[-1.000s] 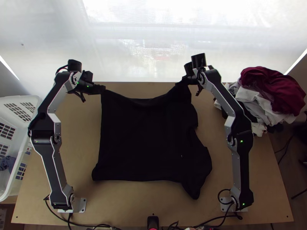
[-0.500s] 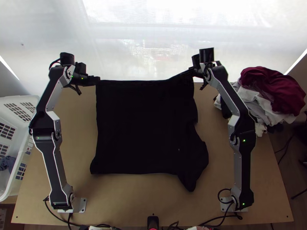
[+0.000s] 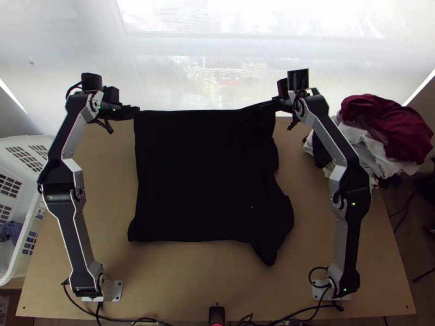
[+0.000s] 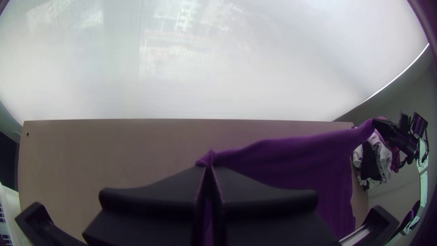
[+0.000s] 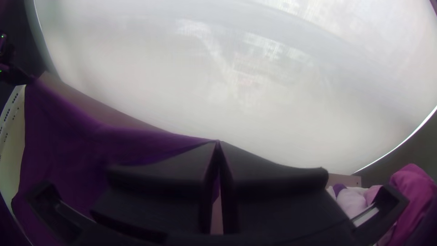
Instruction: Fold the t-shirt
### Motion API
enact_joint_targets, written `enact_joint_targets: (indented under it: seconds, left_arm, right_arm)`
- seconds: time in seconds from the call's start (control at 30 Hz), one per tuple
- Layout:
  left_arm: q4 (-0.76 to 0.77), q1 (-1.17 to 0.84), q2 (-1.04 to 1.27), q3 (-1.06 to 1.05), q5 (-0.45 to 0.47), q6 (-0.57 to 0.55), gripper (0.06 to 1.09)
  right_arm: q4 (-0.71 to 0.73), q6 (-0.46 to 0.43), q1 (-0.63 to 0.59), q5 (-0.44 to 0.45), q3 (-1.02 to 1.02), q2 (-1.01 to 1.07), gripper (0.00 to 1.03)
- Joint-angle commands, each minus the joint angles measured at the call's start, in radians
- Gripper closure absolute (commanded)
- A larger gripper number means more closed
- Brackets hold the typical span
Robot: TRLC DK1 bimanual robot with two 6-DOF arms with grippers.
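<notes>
Seen from above, your shirt [image 3: 204, 176] spreads over the table [image 3: 201, 274], its 12 o'clock edge drawn out between two pinched corners: your left gripper [image 3: 136, 111] clamps the one near 11, your right gripper [image 3: 266, 105] the one near 1

Bench [image 3: 109, 217]: T-shirt [image 3: 201, 174] lies mid-bench, between the two arms, its far side at the far edge. Clothes pile [image 3: 370, 136] sits at the far right corner. Basket [image 3: 22, 271] stands beside the left edge; one cloth [image 3: 10, 232] lies in it. Left arm base [image 3: 113, 290] stands by the near left corner, right arm base [image 3: 321, 283] towards the near right corner. Screen [image 3: 217, 54] stands behind the far edge.
</notes>
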Motion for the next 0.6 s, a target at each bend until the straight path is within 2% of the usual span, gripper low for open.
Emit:
enact_joint_targets:
  seconds: [0.0, 0.23, 0.57]
  left_arm:
    - [0.031, -0.005, -0.085, -0.140, 0.028, 0.012, 1.05]
    - [0.173, -0.007, -0.240, -0.401, 0.041, 0.011, 1.05]
    - [0.285, 0.001, -0.469, -0.740, 0.045, 0.003, 1.05]
  right_arm:
    - [-0.008, 0.022, 0.021, -0.002, -0.174, -0.121, 1.00]
    - [0.032, 0.026, 0.036, -0.014, -0.423, -0.292, 1.00]
    - [0.071, 0.051, 0.061, -0.016, -0.690, -0.512, 1.00]
